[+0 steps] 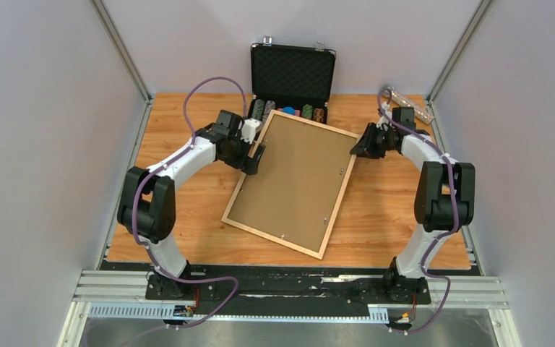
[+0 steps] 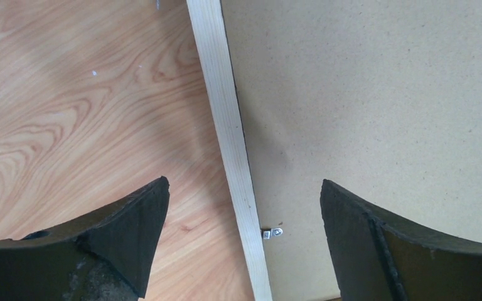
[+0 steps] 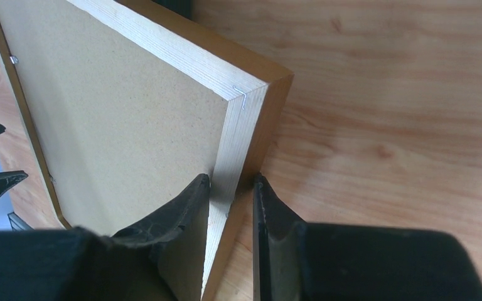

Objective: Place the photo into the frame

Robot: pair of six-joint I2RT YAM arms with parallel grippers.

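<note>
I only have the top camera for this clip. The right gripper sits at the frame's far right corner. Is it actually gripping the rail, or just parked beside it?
Observer: It is gripping. In the right wrist view the right gripper is closed on the rail of the frame near that corner, one finger on the inner side and one on the outer side.
Operator: And the left one, at the opposite rail?
Observer: In the left wrist view the left gripper is wide open and holds nothing. One finger is over the table and the other over the backing panel, with the rail between them.
</note>
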